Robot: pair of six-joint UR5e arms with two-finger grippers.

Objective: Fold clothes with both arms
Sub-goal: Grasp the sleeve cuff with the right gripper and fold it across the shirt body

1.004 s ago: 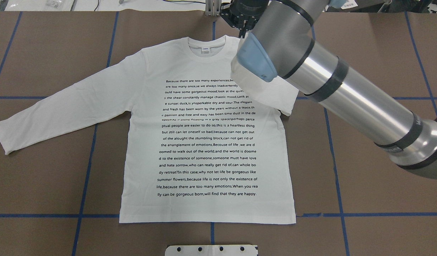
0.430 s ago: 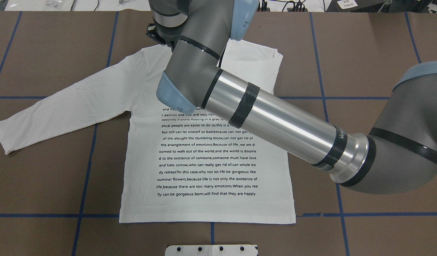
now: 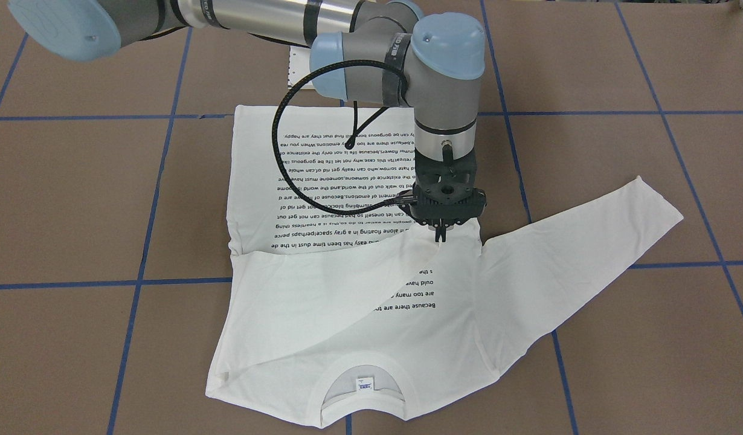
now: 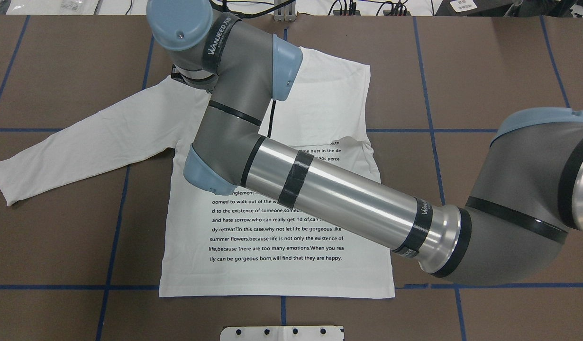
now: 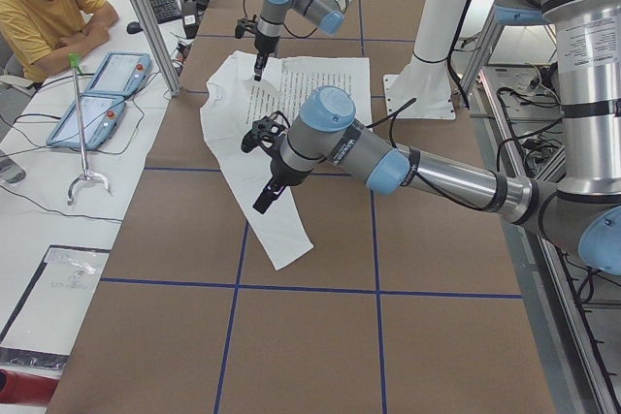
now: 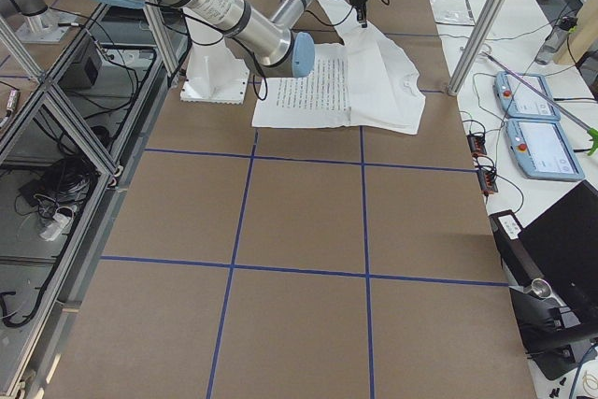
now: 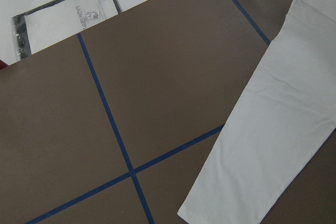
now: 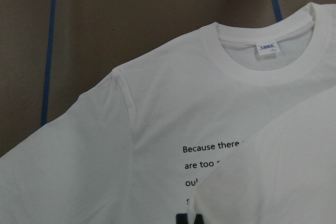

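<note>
In the front-facing view my right claw [image 3: 439,235], black and two-fingered, points straight down at mid-frame. Its fingers are pressed together on a pinch of the white long-sleeved T-shirt [image 3: 323,314], at the end of the sleeve folded across the chest. The shirt lies text side up on the brown worktop [image 3: 75,199] with blue tape lines, collar toward the bottom edge.

From overhead, my grey right arm [image 4: 339,194] crosses from the right edge to the upper left and hides the claw. The spread sleeve [image 4: 83,142] reaches the left edge.

From the left end, my left claw [image 5: 264,203] hangs at mid-frame before that sleeve. I cannot tell whether it is spread or closed.

From the right end, the shirt sits at upper centre.

My left wrist camera shows most of the spread sleeve, running from upper right to the bottom edge.

My right wrist camera shows the ribbed neck and small neck label [image 8: 268,47] at upper right.
</note>
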